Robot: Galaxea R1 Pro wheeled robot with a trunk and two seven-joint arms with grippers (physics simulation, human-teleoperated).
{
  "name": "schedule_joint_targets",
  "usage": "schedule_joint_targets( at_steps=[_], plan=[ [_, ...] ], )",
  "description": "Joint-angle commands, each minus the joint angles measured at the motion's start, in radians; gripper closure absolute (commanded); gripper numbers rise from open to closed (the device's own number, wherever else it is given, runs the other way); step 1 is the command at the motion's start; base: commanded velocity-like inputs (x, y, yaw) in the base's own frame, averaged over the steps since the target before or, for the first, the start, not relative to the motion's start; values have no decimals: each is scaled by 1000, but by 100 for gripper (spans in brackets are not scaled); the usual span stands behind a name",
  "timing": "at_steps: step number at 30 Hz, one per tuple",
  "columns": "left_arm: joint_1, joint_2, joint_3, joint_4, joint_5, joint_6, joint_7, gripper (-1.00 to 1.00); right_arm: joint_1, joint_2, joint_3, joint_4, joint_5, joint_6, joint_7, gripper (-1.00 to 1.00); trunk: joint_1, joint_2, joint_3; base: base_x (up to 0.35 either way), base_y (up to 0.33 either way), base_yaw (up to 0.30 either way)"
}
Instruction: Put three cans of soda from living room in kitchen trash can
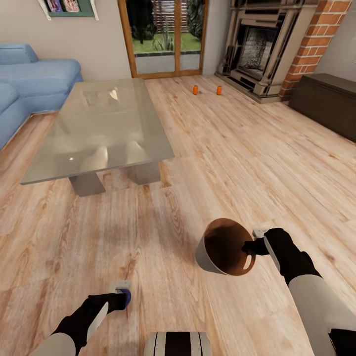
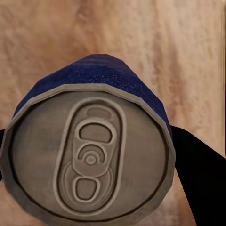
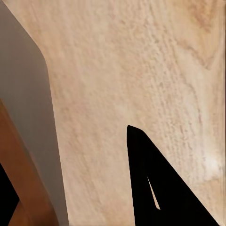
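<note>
Two orange cans of soda point(image 1: 195, 89) point(image 1: 219, 90) stand upright on the wood floor in front of the fireplace, far ahead of me. My left gripper point(image 1: 121, 295) is low at the near left, shut on a blue can of soda point(image 2: 89, 160) with a grey pull-tab top. Black fingers show on both sides of that can. My right gripper point(image 1: 249, 245) is shut on the rim of the trash can point(image 1: 205, 257), grey outside and brown inside. The bin hangs tilted above the floor, its mouth facing me. In the right wrist view its grey wall point(image 3: 28, 117) sits beside a finger point(image 3: 160, 188).
A glass coffee table point(image 1: 99, 123) stands to the left of the way to the cans, with a blue sofa point(image 1: 29, 74) behind it. A brick fireplace point(image 1: 257, 49) and a dark low bench point(image 1: 326, 101) line the right side. Open wood floor runs between.
</note>
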Motion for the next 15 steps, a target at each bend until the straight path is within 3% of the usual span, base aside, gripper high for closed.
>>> schedule_joint_targets(
  at_steps=[1, 15],
  plan=[
    [0, 0, 0, 0, -1, 0, -1, 100, 0, 0, 0, 0, -27, 2, 3, 100, 0, 0, 4, 0, 0, 0],
    [0, -1, 0, 0, -2, -1, -1, 100, 0, 0, 2, 0, -26, 3, 3, 100, -7, 4, 58, 0, 0, 0]
  ],
)
